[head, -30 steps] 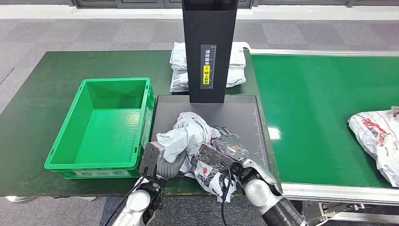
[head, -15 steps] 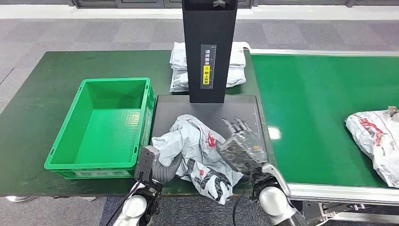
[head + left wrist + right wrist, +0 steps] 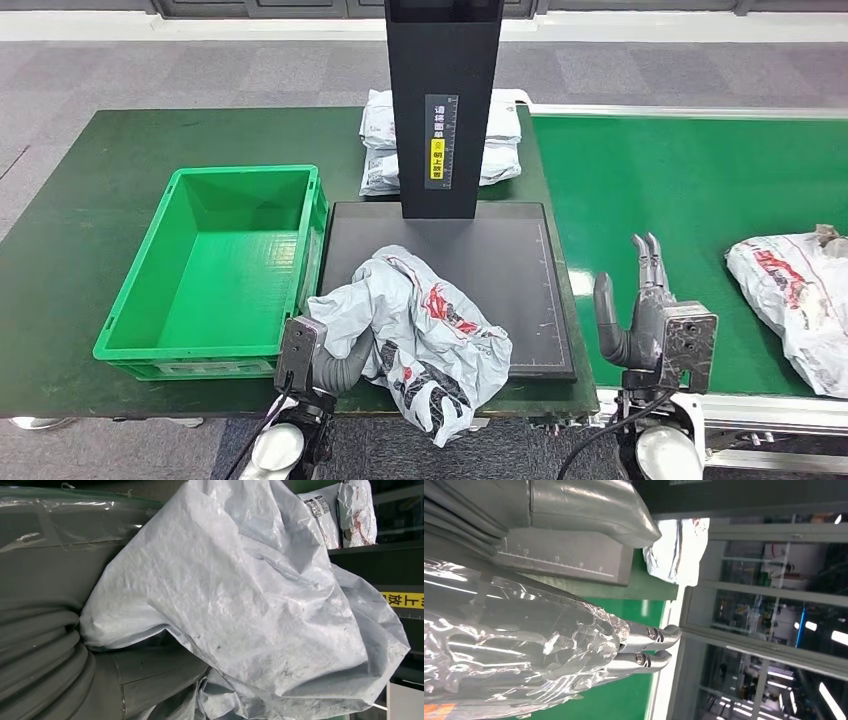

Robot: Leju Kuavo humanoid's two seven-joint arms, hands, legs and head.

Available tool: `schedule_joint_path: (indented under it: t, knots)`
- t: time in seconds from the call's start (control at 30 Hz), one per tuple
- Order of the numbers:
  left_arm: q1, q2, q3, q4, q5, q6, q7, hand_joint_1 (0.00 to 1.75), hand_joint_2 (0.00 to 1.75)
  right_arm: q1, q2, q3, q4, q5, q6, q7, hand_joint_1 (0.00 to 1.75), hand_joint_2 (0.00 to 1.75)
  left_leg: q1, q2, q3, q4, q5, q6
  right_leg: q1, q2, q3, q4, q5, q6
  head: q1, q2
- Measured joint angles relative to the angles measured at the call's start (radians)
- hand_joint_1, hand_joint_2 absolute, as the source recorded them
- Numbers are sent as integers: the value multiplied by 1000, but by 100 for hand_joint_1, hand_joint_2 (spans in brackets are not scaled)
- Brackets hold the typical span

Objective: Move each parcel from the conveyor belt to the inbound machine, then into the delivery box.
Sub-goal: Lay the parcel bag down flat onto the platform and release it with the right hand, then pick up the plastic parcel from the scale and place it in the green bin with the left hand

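Green tabletop is carrying the inbound machine (image 3: 445,290), where a crumpled grey parcel (image 3: 425,330) is lying gripped by the left hand (image 3: 335,362). Soft, slippery, probably light; bunch a fold. Right hand (image 3: 645,315) is hovering spread, holding nothing.

Crate (image 3: 215,262) left of scanner plate (image 3: 500,270), parcel (image 3: 425,330) on plate, belt (image 3: 690,190) right
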Motion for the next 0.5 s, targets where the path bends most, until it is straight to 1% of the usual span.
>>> schedule_joint_path:
  t: [0.27, 0.33, 0.4, 0.5]
  knots:
    - [-9, 3, 8, -29, -25, 4, 1, 175, 175, 36, 0, -1, -9, 6, -14, 0, 0, 0, 0, 0, 0, 0, 0, 0, 0, 1, 0, 0, 0, 0, 0, 0]
    - [-10, 5, 8, -40, -41, 13, -13, 175, 175, 40, 0, -1, -9, 6, -15, 0, 0, 87, 0, 0, 0, 0, 0, 0, 0, 1, 0, 0, 0, 0, 0, 0]
    - [-15, 12, 8, -80, -76, 32, -36, 175, 175, 47, 0, -1, -11, 6, -16, 0, 0, 175, 0, 0, 0, 0, 0, 0, 0, 0, 0, 0, 0, 0, 0, 0]
    - [-57, 33, 15, -188, -137, 53, -37, 175, 175, 63, 3, -10, -18, 9, -17, 0, 0, 175, 0, 0, -1, 0, 1, 0, 0, 0, 0, 0, 0, 0, 0, 0]
